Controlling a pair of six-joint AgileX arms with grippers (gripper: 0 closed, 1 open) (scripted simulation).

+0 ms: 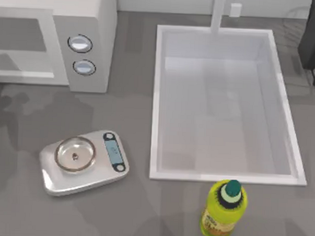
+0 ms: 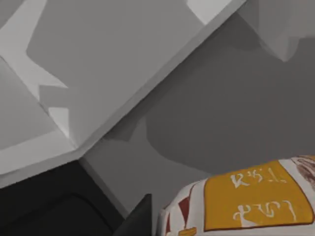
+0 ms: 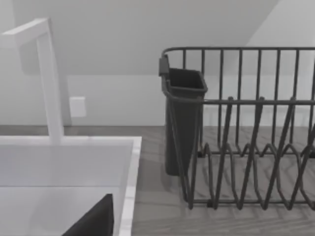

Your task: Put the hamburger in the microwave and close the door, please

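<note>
Where the top view looks down, the microwave (image 1: 72,38) is seen at the bench's (image 1: 143,211) far left, dials facing the near side; a silver scale (image 1: 85,162) and yellow bottle (image 1: 224,211) lie nearer. In the left wrist view, the hamburger's (image 2: 256,201) wrapper is seen just beside a dark edge of the hand; its grip cannot be told. In the right wrist view, a dish rack (image 3: 246,137) is seen beside the sink.

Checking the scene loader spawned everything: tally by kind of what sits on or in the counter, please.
Appliances: 2, the microwave and the kitchen scale
Bottles: 1, the yellow bottle
Sink fixtures: 2, the sink and its faucet
Racks: 1, the dish rack
Wrapped food: 1, the wrapped package seen by the left wrist
Total: 7
</note>
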